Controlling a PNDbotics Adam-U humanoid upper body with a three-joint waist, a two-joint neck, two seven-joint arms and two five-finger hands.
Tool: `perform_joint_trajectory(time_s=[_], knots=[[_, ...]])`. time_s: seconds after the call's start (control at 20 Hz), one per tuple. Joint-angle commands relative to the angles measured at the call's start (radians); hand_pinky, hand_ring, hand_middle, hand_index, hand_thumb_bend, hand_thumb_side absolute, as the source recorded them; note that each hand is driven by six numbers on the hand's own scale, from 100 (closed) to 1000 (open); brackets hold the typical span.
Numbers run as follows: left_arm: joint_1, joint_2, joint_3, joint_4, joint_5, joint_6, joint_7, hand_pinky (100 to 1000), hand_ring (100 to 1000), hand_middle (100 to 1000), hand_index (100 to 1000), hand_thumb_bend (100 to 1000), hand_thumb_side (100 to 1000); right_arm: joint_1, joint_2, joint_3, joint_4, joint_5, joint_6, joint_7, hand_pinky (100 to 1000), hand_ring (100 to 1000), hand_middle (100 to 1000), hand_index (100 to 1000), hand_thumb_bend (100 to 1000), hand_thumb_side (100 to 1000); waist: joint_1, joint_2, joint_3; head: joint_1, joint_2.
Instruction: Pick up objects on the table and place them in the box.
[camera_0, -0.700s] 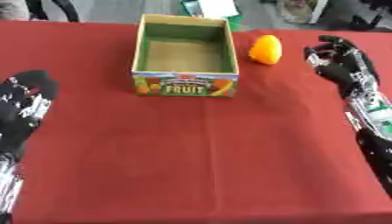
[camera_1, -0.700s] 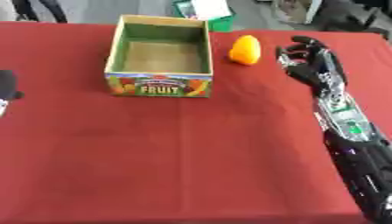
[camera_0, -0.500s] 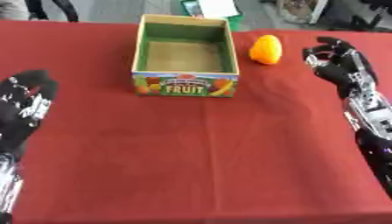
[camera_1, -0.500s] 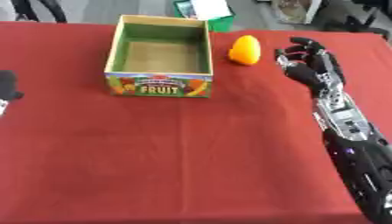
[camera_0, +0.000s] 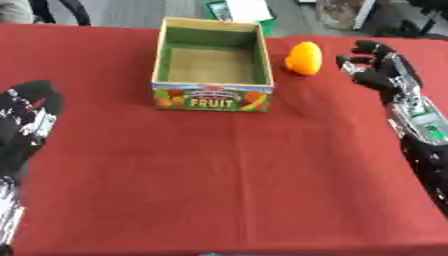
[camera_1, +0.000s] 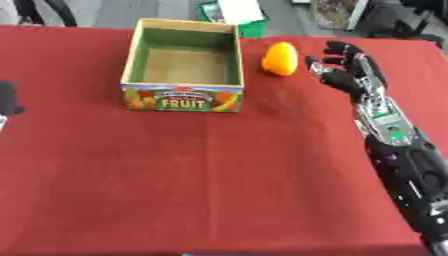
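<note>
1. Red cloth covers the table edge to edge; grey floor and some clutter show past the far edge.
2. We see one loose task item: an orange fruit, rounded and slightly pointed at the left, sitting on the cloth at the far right of centre.
3. Fruit is just beside the box, off its right wall, not touching it and not inside it.
4. Box is open-topped cardboard, green inner walls, tan floor. We see nothing lying in it. Front panel has fruit pictures and the word FRUIT.
5. Box sits far centre of the table, front panel facing us.
6. Right hand is to the right of the fruit, near it but with red cloth showing between them. No contact.
7. Its fingers are spread and lightly bent, pointing left toward the fruit, thumb on the fruit side. It holds nothing.
8. Right forearm runs from the hand back to the lower right corner, with a small green patch on a silver section behind the wrist.
9. Left hand shows at the left edge of the left eye view, black with white marks, well apart from box and fruit. We cannot tell how its fingers are set.
10. Behind the box, off the table, we note a green container with a white sheet on top.
</note>
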Motion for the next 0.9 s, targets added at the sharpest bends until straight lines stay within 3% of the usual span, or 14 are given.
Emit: perform_joint_trajectory(time_s=[0.05, 0.45, 0.9], knots=[[-0.011, 0.020, 0.000, -0.011, 0.005, 0.000, -0.004, 725, 823, 710, 649, 547, 398, -0.064, -0.041, 0.001, 0.079, 0.087, -0.012, 0.017, 810, 886, 828, 846, 428, 164, 0.003, -0.018, 0.004, -0.007, -0.001], [-0.022, 0.022, -0.009, -0.017, 0.006, 0.005, -0.014, 725, 823, 710, 649, 548, 399, -0.183, -0.004, -0.008, 0.248, 0.266, -0.044, 0.034, 816, 891, 834, 857, 444, 150, 0.005, -0.008, 0.036, -0.018, -0.008], [-0.033, 0.025, -0.016, -0.024, 0.005, 0.011, -0.021, 725, 823, 709, 649, 549, 399, -0.233, 0.037, -0.028, 0.369, 0.314, -0.067, -0.011, 812, 892, 835, 855, 455, 132, 0.004, 0.000, 0.070, -0.032, -0.009]])
